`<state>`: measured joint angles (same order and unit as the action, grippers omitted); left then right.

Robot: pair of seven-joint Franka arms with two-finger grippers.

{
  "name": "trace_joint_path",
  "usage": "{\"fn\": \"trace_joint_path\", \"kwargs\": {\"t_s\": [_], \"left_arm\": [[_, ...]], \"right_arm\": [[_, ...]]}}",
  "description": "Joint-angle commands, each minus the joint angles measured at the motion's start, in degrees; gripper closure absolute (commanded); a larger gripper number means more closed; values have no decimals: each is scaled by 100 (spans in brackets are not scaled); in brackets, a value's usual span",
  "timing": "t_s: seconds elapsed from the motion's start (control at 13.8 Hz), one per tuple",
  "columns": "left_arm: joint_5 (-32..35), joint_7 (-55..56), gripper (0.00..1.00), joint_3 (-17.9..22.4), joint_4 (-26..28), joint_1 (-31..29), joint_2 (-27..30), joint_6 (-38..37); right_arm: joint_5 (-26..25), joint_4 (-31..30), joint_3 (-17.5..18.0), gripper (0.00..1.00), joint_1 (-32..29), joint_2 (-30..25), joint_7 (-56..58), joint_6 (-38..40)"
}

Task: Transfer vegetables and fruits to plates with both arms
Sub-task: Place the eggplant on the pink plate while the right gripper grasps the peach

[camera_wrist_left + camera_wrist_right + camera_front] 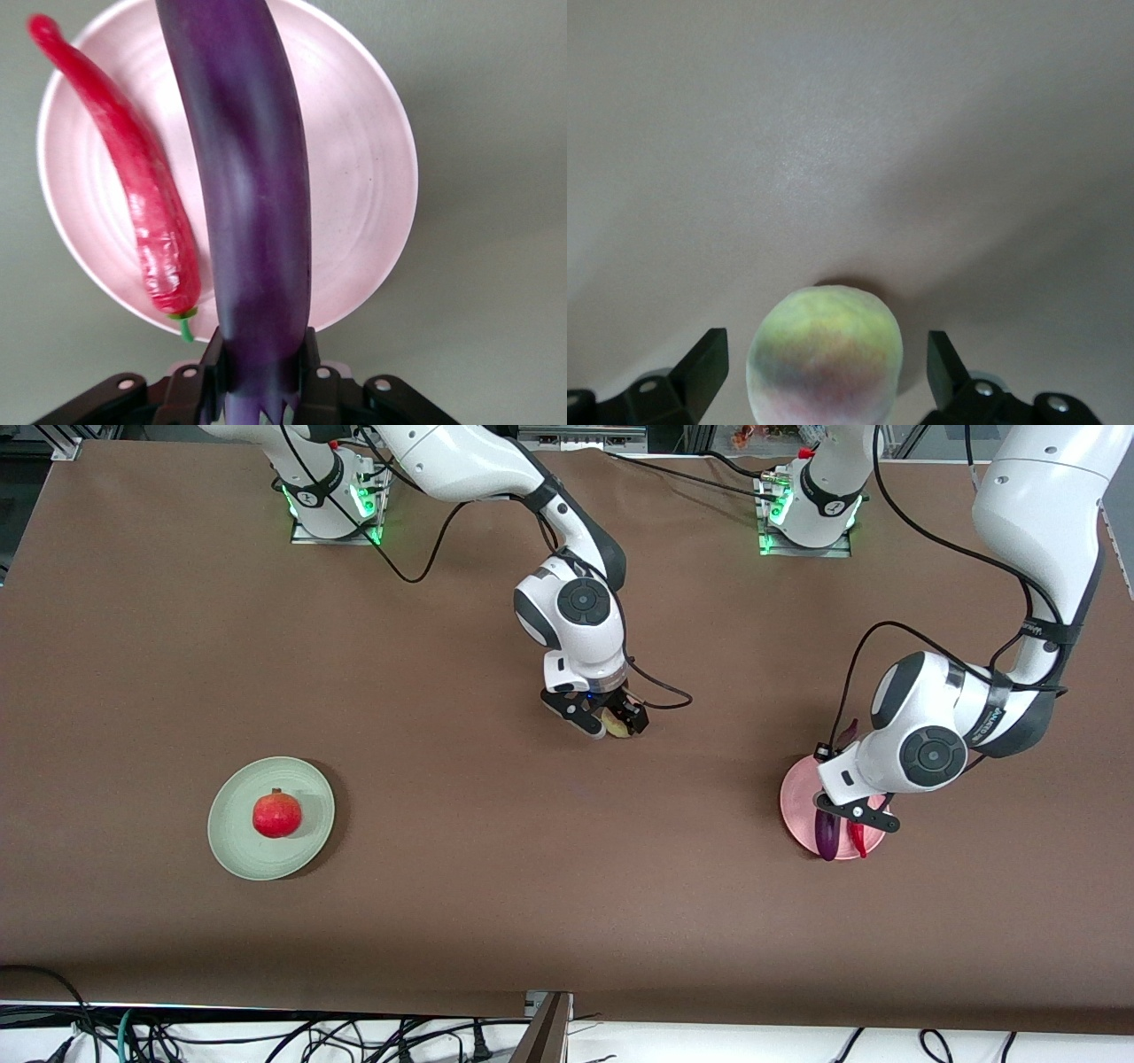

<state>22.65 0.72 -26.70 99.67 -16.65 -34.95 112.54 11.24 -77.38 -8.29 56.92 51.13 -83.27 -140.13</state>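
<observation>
The purple eggplant [252, 177] lies along the pale pink plate [354, 159], beside the red chili [146, 204]. My left gripper [260, 376] is shut on the eggplant's stem end, with both fingers pressed against it. In the front view the left gripper [842, 828] is over the pink plate [797, 797] at the left arm's end of the table. My right gripper [826, 363] is open around the yellow-green peach [826, 354], which rests on the table with a gap at each finger. In the front view this gripper [611, 724] is at mid-table. The red pomegranate [277, 814] sits on the mint green plate [235, 841].
The brown table [496, 868] spreads wide between the two plates. The arm bases [332, 496] stand along the edge farthest from the front camera. Black cables trail from both wrists.
</observation>
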Motion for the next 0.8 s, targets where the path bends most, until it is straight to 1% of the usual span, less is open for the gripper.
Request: {"fn": "trace_joint_path", "kwargs": {"t_s": [0.0,0.15,0.29,0.36,0.44,0.51,0.58,0.65,0.73], "left_arm": [[196,-46,0,-11,-167,-5,-91,-30],[170,-20,0,-20,-193,-5,-56,-74],[117,-20,0,-46,-412,-5,76,-266],[82,-37,0,-72,-569,-5,207,-511],[65,-37,0,-107,-806,-5,313,-757],[-40,-37,0,-160,-1043,-5,462,-1021],[-250,-37,0,-169,-1298,-5,629,-1250],[-435,-29,0,-169,-1518,-5,761,-1443],[-576,-20,0,-178,-1781,3,814,-1663]], "right_arm": [[-122,459,-76,1,109,326,-312,-85],[-130,504,-76,1,188,406,-409,-94],[-218,487,-76,1,258,441,-471,-94],[-227,478,-76,8,267,450,-471,-94],[-262,469,-76,20,276,459,-463,-94],[-402,469,-76,39,276,468,-454,-85],[-481,469,-76,62,258,424,-393,-50],[-482,478,-93,77,197,354,-331,20],[-456,495,-128,79,84,240,-261,281]]}}
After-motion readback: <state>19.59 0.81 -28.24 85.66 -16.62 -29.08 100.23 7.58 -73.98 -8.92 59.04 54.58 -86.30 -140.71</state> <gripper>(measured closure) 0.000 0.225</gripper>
